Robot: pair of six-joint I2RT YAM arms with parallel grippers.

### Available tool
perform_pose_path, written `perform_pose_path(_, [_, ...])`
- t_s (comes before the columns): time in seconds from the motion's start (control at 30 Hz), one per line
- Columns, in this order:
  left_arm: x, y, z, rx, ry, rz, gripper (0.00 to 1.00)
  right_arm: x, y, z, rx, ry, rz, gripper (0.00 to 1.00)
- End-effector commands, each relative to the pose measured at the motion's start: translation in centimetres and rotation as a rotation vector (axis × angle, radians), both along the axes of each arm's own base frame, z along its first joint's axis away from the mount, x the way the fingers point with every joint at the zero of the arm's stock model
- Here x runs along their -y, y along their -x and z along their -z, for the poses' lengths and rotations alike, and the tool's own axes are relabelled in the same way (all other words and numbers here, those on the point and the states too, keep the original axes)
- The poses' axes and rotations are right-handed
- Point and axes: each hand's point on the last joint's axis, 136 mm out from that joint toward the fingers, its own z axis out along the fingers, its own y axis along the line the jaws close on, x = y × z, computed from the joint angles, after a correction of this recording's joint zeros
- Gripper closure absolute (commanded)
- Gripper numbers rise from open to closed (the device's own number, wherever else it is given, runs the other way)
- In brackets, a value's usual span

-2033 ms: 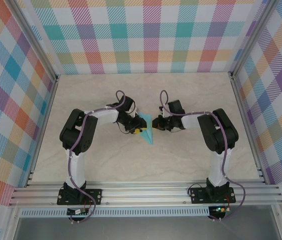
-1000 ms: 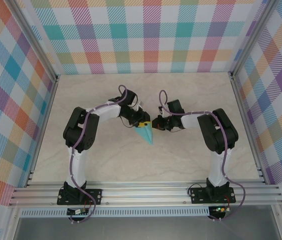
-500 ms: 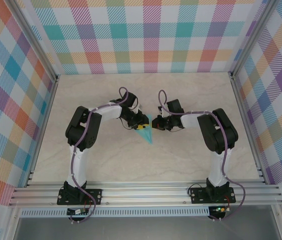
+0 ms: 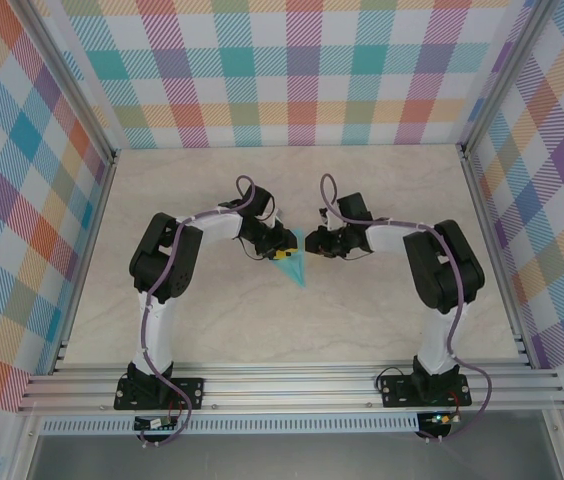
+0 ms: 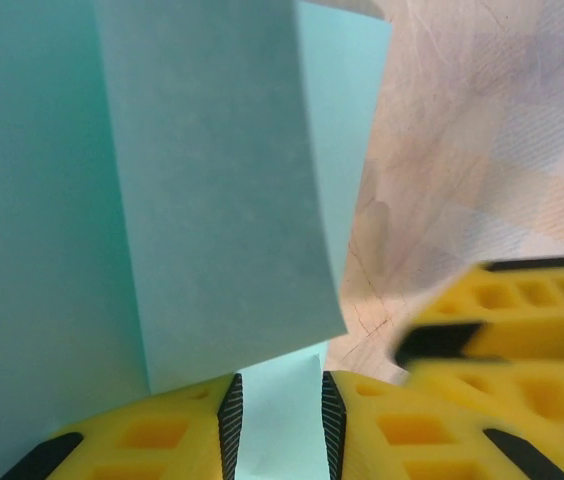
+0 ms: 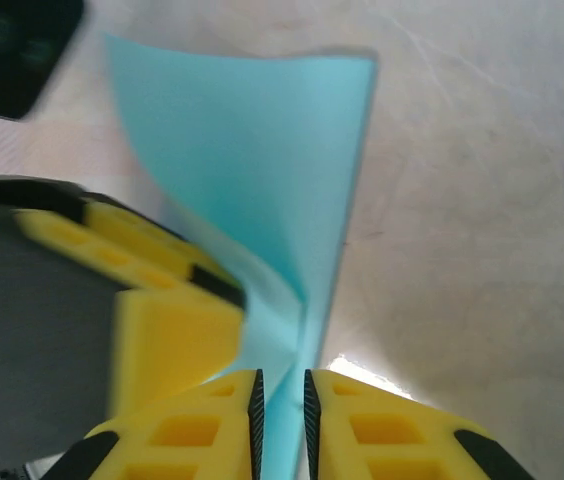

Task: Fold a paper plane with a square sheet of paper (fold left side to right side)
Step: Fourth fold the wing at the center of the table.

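Turquoise paper folded to a narrow dart, the paper plane point(image 4: 299, 270) lies near the middle of the desk point(image 4: 212, 320), sharp tip aimed at the near edge. Seen from above, the 2 arms meet over its wide end: the left gripper point(image 4: 284, 250) on the left side, the right gripper point(image 4: 314, 244) just beside it on the right.

From the left wrist, the paper plane point(image 5: 212, 200) rises as a broad flap over the marbled desk point(image 5: 482, 130). The left gripper point(image 5: 277, 430) is part open over a strip of it, which passes between the 2 yellow fingers point(image 5: 142, 445). A blurred yellow finger of the right gripper point(image 5: 522, 310) sits close by on the right.

From the right wrist, the right gripper point(image 6: 280, 410) is opening slightly, no paper caught between its pads. The flap curls up off the desk point(image 6: 482, 200), apparently opening out from a crease, with the left gripper point(image 6: 132, 290) pressed against it on the left.

The step in hand appears to be the left-to-right fold: the flap is lifted but not yet laid down. The next move likely calls for the left gripper to stay still while the right gripper reaches across toward it, then a flattening press. Thin paper may buckle or slip if either grip drags.
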Motion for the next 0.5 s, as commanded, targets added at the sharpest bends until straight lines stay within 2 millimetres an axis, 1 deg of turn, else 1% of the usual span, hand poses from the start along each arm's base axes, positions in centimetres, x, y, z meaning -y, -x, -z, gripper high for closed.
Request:
perform_pose_path(0.0, [-1.6, 1.9, 4.0, -0.084, -0.109, -0.024, 0.7, -0.3, 1.6, -4.0, 0.059, -0.055, -0.061, 0.81])
perform_pose_path(0.07, [-1.6, 1.8, 3.8, -0.078, -0.111, -0.025, 0.7, -0.8, 3.4, -4.1, 0.047, -0.067, -0.088, 0.81])
perform_pose_path(0.2, [-1.7, 1.9, 3.8, -0.077, -0.118, -0.025, 0.7, -2.9, 6.9, -3.5, 0.042, -0.058, -0.168, 0.8])
perform_pose_path(0.27, [-1.8, 1.9, 3.9, -0.079, -0.12, -0.024, 0.7, -3.9, 7.6, -3.0, 0.035, -0.049, -0.198, 0.8])
perform_pose_path(0.37, [-1.8, 1.9, 3.8, -0.078, -0.12, -0.023, 0.71, -4.8, 7.7, -1.9, 0.019, -0.024, -0.229, 0.8])
perform_pose_path(0.47, [-1.9, 1.9, 3.8, -0.077, -0.126, -0.022, 0.71, -5.3, 7.8, -1.0, 0.003, -0.006, -0.245, 0.8])
